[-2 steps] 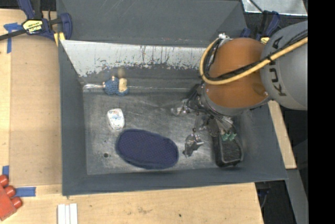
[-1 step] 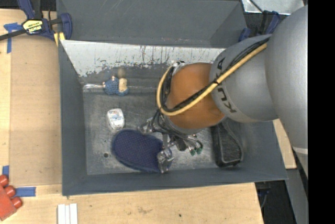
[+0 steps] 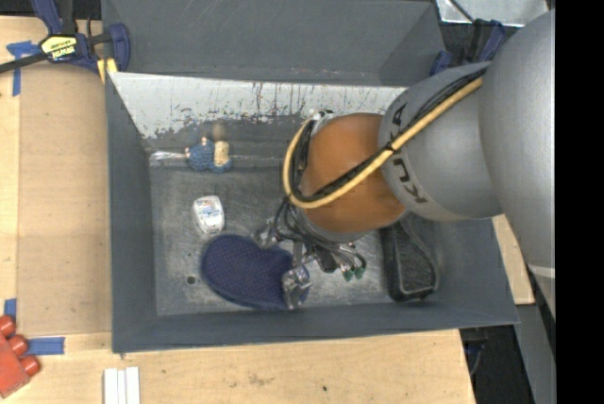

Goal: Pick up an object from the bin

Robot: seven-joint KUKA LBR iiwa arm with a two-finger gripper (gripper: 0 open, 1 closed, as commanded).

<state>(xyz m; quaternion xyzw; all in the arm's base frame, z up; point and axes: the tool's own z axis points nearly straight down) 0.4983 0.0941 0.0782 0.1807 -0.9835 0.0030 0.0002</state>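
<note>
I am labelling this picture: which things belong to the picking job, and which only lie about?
Job in hand: gripper; dark blue cloth thing beside it, front of bin.
Lying about: small white thing; blue and tan figure; black oblong thing.

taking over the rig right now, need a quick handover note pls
Gripper: low in the bin, at the right edge of the dark blue knitted pouch near the front wall; grip state unclear.
Other things: white packet left of centre, blue and tan toy by the back wall, black case on the right.
Done: the arm is down at the pouch.
Left: nothing lifted yet; the pouch lies on the floor. Grasp one thing and raise it out.
</note>
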